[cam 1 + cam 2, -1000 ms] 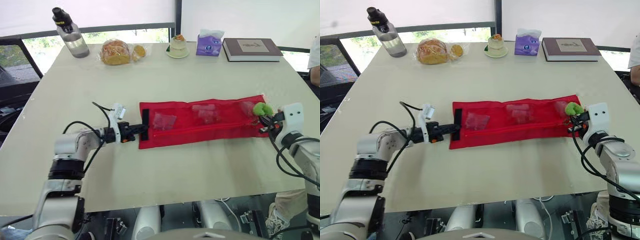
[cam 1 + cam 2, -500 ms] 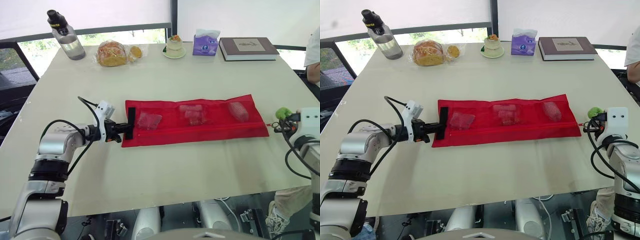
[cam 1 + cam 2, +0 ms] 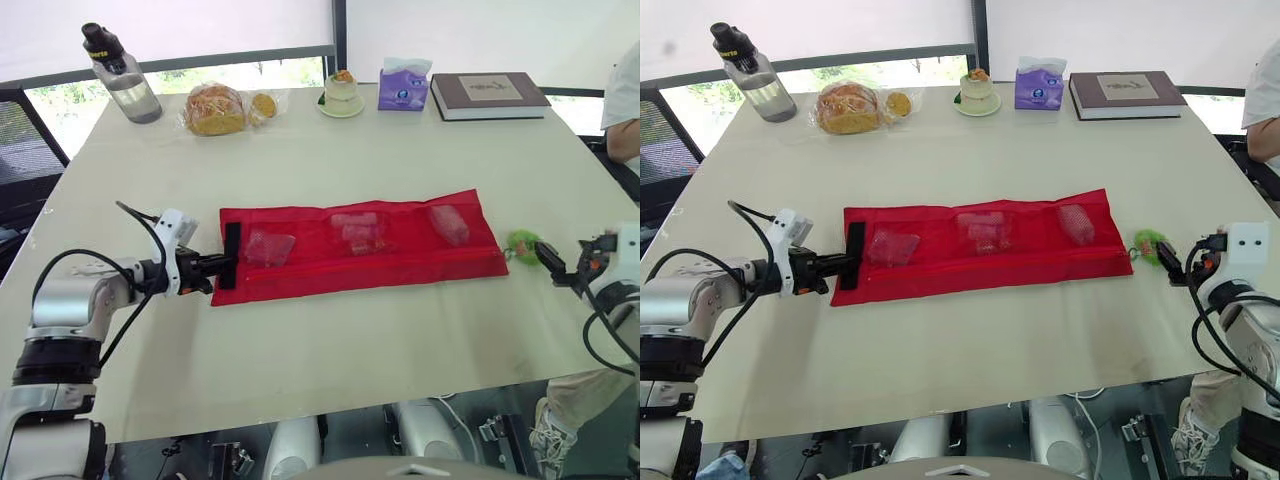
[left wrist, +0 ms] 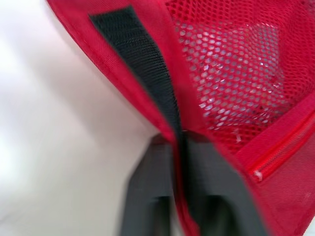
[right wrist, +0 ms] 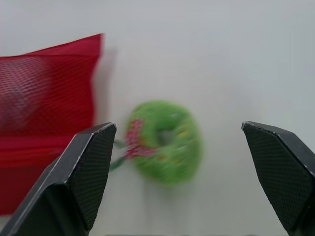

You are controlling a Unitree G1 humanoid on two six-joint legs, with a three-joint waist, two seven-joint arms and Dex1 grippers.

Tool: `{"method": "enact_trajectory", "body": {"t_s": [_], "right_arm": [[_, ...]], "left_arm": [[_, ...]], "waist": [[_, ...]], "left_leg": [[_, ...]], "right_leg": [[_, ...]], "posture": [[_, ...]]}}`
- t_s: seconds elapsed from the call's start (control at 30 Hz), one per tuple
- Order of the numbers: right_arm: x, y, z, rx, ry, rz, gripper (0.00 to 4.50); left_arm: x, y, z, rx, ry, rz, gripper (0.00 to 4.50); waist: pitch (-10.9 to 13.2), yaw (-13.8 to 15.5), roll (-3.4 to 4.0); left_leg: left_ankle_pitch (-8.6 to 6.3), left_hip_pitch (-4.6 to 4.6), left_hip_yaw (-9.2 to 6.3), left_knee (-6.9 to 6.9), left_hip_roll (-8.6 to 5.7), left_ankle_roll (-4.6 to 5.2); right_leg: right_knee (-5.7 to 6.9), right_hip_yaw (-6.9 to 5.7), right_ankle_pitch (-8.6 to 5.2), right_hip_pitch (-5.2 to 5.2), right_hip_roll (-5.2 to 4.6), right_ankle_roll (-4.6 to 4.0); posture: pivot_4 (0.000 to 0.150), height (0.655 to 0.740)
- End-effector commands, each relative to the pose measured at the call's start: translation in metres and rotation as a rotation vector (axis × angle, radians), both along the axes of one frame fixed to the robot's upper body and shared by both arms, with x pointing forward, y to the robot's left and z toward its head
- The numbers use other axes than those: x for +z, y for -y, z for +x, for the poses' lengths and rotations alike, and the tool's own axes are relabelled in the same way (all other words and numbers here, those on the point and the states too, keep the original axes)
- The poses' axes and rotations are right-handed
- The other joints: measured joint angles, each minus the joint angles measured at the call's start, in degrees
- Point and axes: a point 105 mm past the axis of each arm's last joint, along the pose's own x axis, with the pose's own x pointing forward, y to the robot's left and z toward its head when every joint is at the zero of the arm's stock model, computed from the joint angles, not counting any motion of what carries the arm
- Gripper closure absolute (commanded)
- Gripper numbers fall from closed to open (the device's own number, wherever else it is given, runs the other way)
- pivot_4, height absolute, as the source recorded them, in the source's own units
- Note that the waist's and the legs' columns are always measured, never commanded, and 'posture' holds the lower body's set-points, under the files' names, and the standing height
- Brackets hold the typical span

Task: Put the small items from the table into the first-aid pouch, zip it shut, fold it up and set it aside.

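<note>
The red first-aid pouch (image 3: 355, 250) lies unfolded flat across the table's middle, with clear packets (image 3: 355, 228) in its mesh pockets. My left gripper (image 3: 213, 268) is at its left end by the black strip (image 4: 135, 64). In the left wrist view the pouch's red edge sits pinched between the close-set fingers (image 4: 147, 196). The green ring zipper pull (image 5: 165, 141) rests on the table just off the pouch's right end. My right gripper (image 3: 1177, 265) is to the right of that ring, fingers spread wide, holding nothing.
Along the far edge stand a water bottle (image 3: 115, 60), bagged bread (image 3: 215, 108), a small dessert on a plate (image 3: 342, 92), a purple tissue pack (image 3: 403, 85) and a book (image 3: 490, 93). A person's sleeve (image 3: 622, 100) shows at the right edge.
My right gripper drew the green ring rightward away from the pouch's end, then opened and let it drop on the table. The camera view shifted. The left gripper stays on the pouch's left end.
</note>
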Motion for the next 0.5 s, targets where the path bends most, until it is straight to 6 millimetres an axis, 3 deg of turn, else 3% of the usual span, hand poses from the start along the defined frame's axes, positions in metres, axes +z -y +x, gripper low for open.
{"method": "enact_trajectory", "body": {"t_s": [0.03, 0.17, 0.27, 0.37, 0.5], "right_arm": [[0.024, -0.022, -0.013, 0.092, 0.091, 0.129, 0.0], [0.02, -0.032, -0.032, 0.148, 0.047, 0.209, 0.0], [0.006, -0.035, -0.041, 0.147, -0.026, 0.24, 0.0], [-0.006, -0.036, -0.043, 0.114, -0.073, 0.292, 0.0], [-0.022, -0.046, -0.041, 0.108, -0.14, 0.395, 0.0]], "left_arm": [[0.0, -0.017, -0.007, 0.07, -0.017, 0.056, 2.08], [0.016, -0.018, -0.005, 0.068, 0.068, 0.074, 0.06], [0.037, -0.016, -0.003, 0.031, 0.167, 0.104, 0.06], [0.07, 0.0, 0.001, -0.062, 0.33, 0.104, 0.06], [0.11, 0.046, -0.005, -0.306, 0.519, 0.121, 0.06]], "waist": [[0.0, 0.04, 0.01], [0.03, 0.79, -0.03], [0.07, 1.11, -0.14], [0.12, 1.71, -0.26], [0.11, 2.46, -0.39]], "left_leg": [[0.0, 0.03, 0.01, -0.03, 0.0, 0.0], [0.0, 0.04, -0.01, -0.08, 0.03, 0.0], [0.0, 0.02, 0.0, -0.08, 0.02, 0.0], [0.0, -0.08, 0.0, -0.02, 0.01, -0.01], [0.0, -0.22, 0.03, 0.03, -0.01, -0.01]], "right_leg": [[0.0, 0.01, 0.0, 0.0, 0.0, 0.0], [-0.03, 0.06, -0.01, 0.0, -0.03, -0.02], [-0.06, 0.05, -0.03, 0.0, -0.09, -0.06], [-0.14, 0.06, -0.11, -0.01, -0.32, -0.21], [-0.28, -0.02, -0.07, -0.03, -0.35, -0.26]], "posture": [[0.15, 0.74], [0.15, 0.74], [0.15, 0.74], [0.15, 0.74], [0.15, 0.74]]}}
